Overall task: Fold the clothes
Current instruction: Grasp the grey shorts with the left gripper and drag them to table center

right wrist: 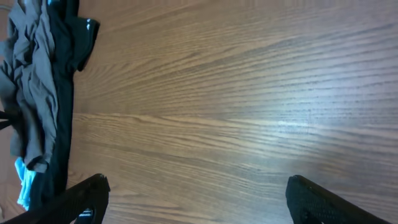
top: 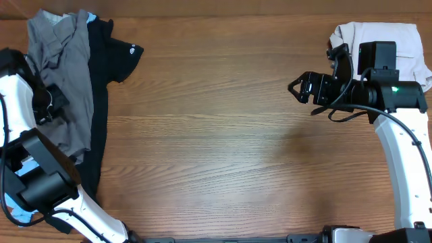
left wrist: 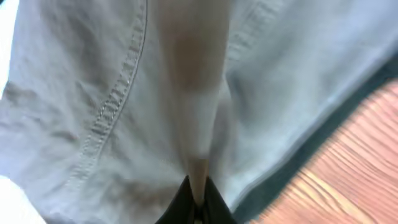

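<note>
The grey-olive shorts lie crumpled at the far left on top of a black T-shirt. A bit of the light-blue shirt shows at the pile's top. My left gripper is shut on a fold of the shorts; in the left wrist view the jaws pinch a ridge of the shorts. My right gripper is open and empty above bare wood at the right, far from the pile. In the right wrist view its fingers are wide apart, with the shorts at the far left.
A pale folded garment lies at the back right corner, partly under the right arm. The wooden table stretches between the two arms. The black T-shirt's edge shows beside the wood in the left wrist view.
</note>
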`<control>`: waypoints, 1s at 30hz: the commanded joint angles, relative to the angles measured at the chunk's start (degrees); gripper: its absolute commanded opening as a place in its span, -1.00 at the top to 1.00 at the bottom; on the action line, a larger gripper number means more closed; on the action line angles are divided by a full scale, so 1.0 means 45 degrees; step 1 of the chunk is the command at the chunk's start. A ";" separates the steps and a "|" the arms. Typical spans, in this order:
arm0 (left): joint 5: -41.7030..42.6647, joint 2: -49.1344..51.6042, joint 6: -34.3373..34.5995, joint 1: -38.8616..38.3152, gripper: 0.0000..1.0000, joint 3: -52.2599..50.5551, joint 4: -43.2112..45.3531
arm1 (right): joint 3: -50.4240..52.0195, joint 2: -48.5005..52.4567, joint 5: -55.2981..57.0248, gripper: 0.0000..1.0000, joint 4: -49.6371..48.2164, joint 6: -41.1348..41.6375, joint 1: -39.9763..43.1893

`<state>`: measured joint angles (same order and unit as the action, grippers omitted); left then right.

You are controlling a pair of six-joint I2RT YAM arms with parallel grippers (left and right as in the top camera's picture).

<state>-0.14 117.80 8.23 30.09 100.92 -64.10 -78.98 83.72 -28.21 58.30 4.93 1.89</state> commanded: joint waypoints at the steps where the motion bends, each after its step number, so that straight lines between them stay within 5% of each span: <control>1: 0.2220 -0.0510 -0.0136 -0.0913 0.92 0.1855 -0.1059 | -0.0214 0.0024 -0.0034 -0.89 -0.0029 -0.0097 0.0010; 11: 0.3011 -0.1564 -0.0398 -0.6489 0.92 0.4138 -0.2516 | -0.0219 0.0019 -0.0126 -0.79 -0.0024 0.0238 0.0024; 21: 0.3837 -0.1569 0.0918 -1.1482 0.92 0.4245 0.1175 | -0.0937 -0.0369 -0.0374 -0.76 0.0646 0.0525 0.1413; 30: 0.5115 -0.1569 0.2662 -1.2449 0.91 0.5003 0.3929 | -0.0971 -0.0442 -0.0364 -0.77 0.1579 0.0466 0.3109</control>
<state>19.79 112.60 15.77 -25.54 120.53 -48.31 -81.76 83.35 -29.58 64.99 7.16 14.39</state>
